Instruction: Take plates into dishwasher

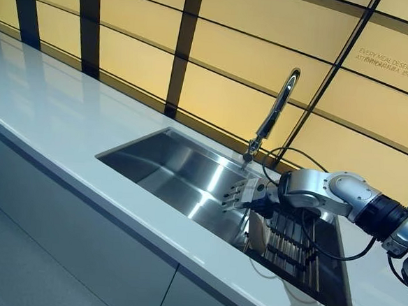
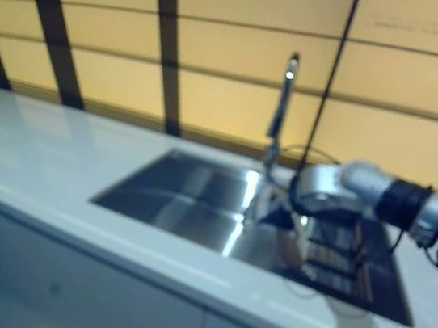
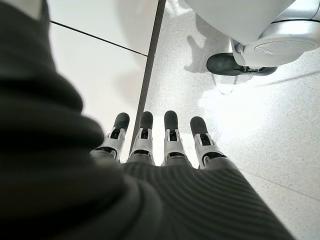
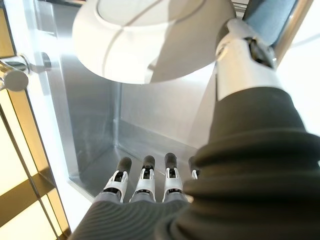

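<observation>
Steel sink [image 1: 162,170] in pale counter [image 1: 46,107] — right hand [image 1: 243,195] fingers [image 4: 145,176] straight beside white plate [image 4: 145,45].

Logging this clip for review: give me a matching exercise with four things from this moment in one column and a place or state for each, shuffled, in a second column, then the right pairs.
Things:
1. plate
2. faucet
3. right hand
4. left hand

Places or states:
A. fingers straight, down over the floor
B. rises at the sink's back edge
C. white, standing in the dark rack
D. reached over the sink, fingers straight

Pairs: 1-C, 2-B, 3-D, 4-A
</observation>
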Motion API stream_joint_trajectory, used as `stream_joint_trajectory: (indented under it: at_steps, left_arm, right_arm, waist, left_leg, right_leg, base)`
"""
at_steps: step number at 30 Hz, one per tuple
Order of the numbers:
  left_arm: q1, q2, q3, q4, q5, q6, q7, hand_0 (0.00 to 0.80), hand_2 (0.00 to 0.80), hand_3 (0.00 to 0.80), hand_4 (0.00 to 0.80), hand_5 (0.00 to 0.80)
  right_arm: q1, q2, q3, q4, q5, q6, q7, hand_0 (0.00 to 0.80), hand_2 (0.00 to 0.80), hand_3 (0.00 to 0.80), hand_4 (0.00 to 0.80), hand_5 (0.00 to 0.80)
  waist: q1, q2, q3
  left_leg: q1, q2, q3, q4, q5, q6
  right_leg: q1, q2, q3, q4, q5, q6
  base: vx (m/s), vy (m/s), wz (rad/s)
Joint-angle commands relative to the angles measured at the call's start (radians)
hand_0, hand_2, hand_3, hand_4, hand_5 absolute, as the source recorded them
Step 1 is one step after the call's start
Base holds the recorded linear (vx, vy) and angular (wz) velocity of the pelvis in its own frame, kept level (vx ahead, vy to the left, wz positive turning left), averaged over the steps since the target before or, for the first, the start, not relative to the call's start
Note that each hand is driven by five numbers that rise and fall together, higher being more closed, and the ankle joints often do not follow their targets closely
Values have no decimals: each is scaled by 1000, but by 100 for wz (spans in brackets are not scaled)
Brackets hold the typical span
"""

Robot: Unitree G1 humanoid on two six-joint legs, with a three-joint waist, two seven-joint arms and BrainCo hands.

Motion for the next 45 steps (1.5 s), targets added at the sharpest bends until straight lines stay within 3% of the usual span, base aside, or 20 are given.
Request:
stream_joint_trajectory:
  at_steps: [1,45]
  left_arm:
    - [-49,17,5,23,3,-22,14,0,0,0,0,0]
    - [-66,41,16,0,-7,-24,12,0,0,0,0,0]
  right_arm:
    - [-96,-45,58,55,-2,-1,-15,0,0,0,0,0]
    - [-13,-42,28,192,-49,39,-48,0,0,0,0,0]
  waist:
    - [36,-8,16]
    - [48,-20,58]
  left_leg:
    - [-76,52,-4,-65,97,-22]
    - [-96,59,-12,-65,99,-18]
  right_leg:
    - [126,-15,-53,3,-120,73]
    - [107,-11,-60,3,-107,77]
  base:
    - [0,0,0]
    - [0,0,0]
